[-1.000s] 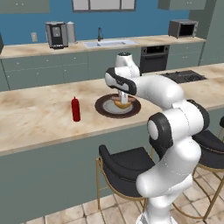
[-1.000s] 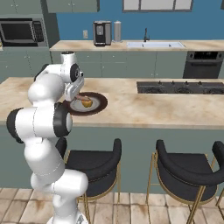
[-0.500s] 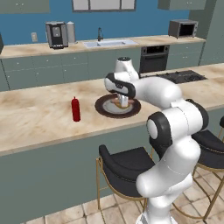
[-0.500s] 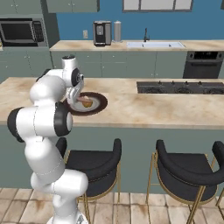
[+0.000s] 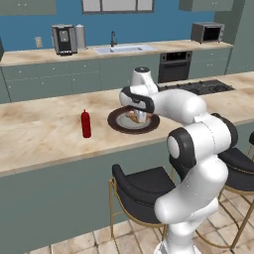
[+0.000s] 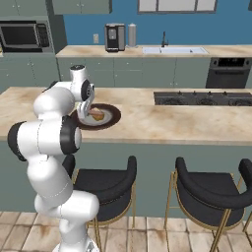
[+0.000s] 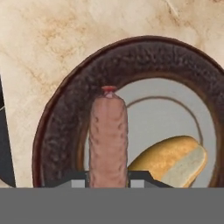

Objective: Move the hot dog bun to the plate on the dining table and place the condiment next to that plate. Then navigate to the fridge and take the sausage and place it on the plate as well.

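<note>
The reddish-brown sausage point(image 7: 108, 135) stands between my fingertips, and my gripper point(image 7: 108, 181) is shut on it just above the plate point(image 7: 65, 118). The yellow-tan hot dog bun point(image 7: 175, 159) lies on the plate's grey centre, right beside the sausage. On the dining table point(image 5: 39, 136) the dark brown plate point(image 5: 119, 125) holds the bun point(image 5: 132, 117), with my gripper point(image 5: 140, 117) low over it. The red condiment point(image 5: 86, 124) stands upright a little to the left of the plate. From the other side, my gripper point(image 6: 87, 112) hangs over the plate point(image 6: 112, 118) and the bun point(image 6: 99, 116).
Black stools with gold legs point(image 5: 141, 191) point(image 6: 209, 192) stand along the table's near side. A cooktop point(image 6: 202, 98) is set into the table to the right. The wall counter behind carries a sink point(image 5: 124, 48), a coffee machine point(image 5: 63, 38) and a microwave point(image 5: 207, 32).
My hand has come down a little toward the plate with the sausage still in it. The plate and the condiment have stayed put, but the bun has turned on the plate.
</note>
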